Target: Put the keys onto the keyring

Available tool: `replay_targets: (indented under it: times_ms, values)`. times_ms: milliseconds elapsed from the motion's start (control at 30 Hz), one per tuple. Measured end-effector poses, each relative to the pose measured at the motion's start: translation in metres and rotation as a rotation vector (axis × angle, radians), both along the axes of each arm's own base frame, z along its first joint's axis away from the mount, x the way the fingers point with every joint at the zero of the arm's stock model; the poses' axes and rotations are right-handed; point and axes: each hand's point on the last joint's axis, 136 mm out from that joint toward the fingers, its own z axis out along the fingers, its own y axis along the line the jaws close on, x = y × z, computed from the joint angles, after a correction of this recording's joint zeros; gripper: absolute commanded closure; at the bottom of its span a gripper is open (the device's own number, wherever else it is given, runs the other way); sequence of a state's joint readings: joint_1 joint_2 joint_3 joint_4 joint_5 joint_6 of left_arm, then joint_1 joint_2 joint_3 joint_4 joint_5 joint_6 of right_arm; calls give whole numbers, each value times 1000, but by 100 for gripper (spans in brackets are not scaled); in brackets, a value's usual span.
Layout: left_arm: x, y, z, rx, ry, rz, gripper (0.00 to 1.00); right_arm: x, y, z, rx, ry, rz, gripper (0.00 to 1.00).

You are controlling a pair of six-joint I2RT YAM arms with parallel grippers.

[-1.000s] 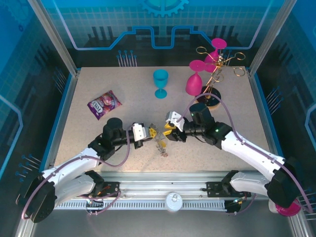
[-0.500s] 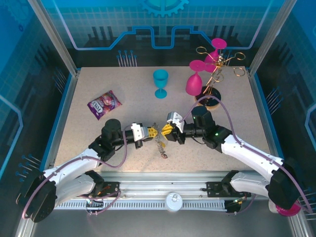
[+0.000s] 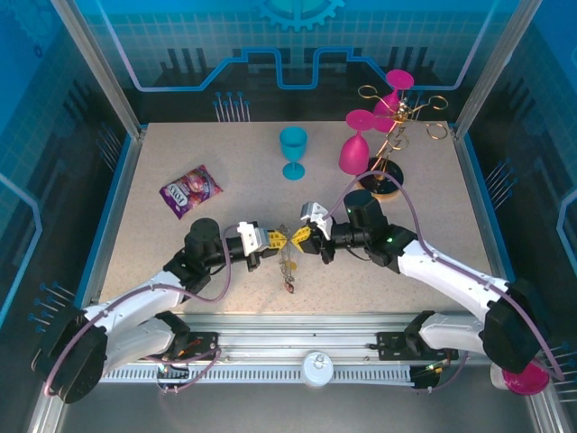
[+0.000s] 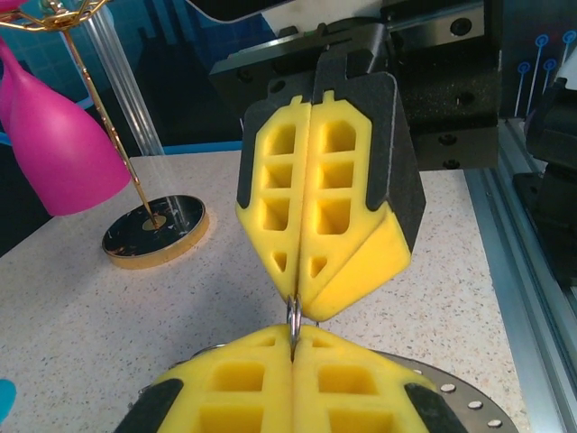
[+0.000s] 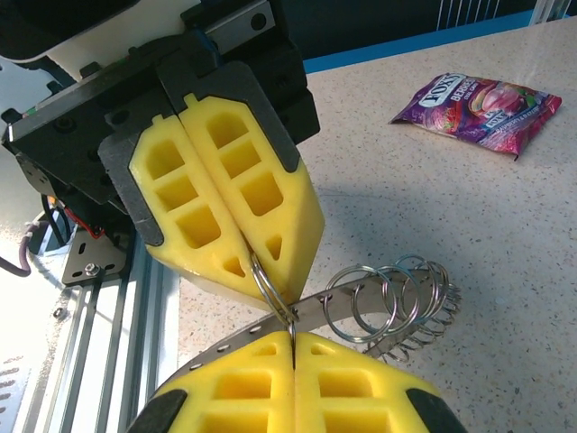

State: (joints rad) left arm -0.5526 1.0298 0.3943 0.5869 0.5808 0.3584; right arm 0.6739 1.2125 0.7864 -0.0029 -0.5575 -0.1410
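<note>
The left arm (image 3: 126, 307) and the right arm (image 3: 444, 271) have white shells on the long links and black housings at the joints. A purple cable (image 3: 229, 278) runs beside each arm. The left claw (image 3: 279, 240) and the right claw (image 3: 297, 239) have yellow fingers (image 4: 379, 253) with rectangular hollow cells, backed by black plates. Dark screws (image 4: 461, 27) sit in the black mounting block. A green light (image 3: 389, 240) shows on the right arm.

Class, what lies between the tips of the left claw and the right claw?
A small metal loop of the keyring, pinched by left claw and right claw alike; both wrist views show it.
</note>
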Motion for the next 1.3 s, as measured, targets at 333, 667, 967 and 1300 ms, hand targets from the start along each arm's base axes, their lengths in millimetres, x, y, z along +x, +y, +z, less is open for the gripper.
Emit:
replay_targets:
  times_ms: [333, 667, 967, 1300]
  values:
    - [-1, -3, 7, -41, 5, -13, 100, 2, 2, 2, -8, -14, -15, 77]
    - [-4, -4, 13, -58, -19, -38, 100, -2, 1, 18, 22, -97, 18, 82]
    - [-5, -5, 12, -63, 2, -41, 100, -5, 5, 17, 34, -94, 55, 88]
    - [-2, -3, 4, -41, 32, -30, 89, -3, 4, 12, -12, -112, 87, 100]
